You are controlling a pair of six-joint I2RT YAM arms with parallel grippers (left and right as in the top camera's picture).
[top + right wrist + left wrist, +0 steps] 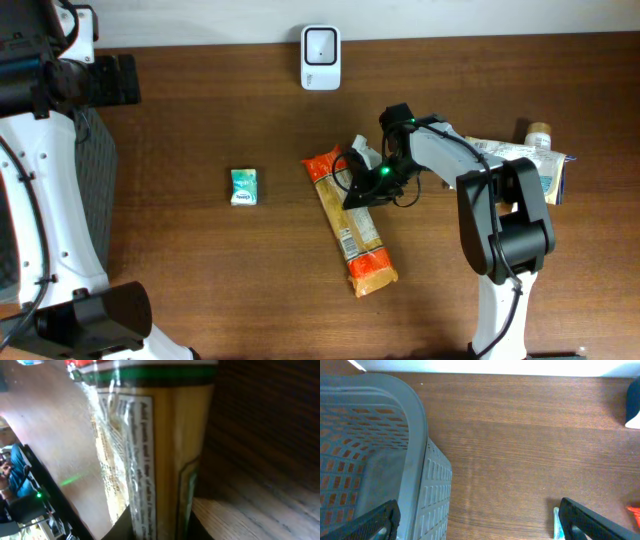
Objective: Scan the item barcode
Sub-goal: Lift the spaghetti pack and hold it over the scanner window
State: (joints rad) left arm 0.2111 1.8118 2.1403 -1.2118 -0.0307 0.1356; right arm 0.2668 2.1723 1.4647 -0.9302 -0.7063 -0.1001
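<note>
The long orange-and-yellow crinkly plastic pasta packet (352,235) is lying slantwise mid-worktop, probably light, slippery, brittle inside. The right gripper (366,187) is sitting at its upper end, best taken across the narrow width; whether it is clamped, I cannot tell. The left gripper (480,522) is hanging wide apart.

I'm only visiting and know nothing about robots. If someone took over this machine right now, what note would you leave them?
Left gripper: wide open, empty, beside the grey basket.
Right gripper: down at the long orange pasta packet, which lies flat on the table; unclear whether it grips.
White scanner: at the far edge. A small green packet lies left of the pasta.
Done: the approach; how far the grip has got is unclear.
Left: make sure of the grip, lift, show the barcode to the scanner.
</note>
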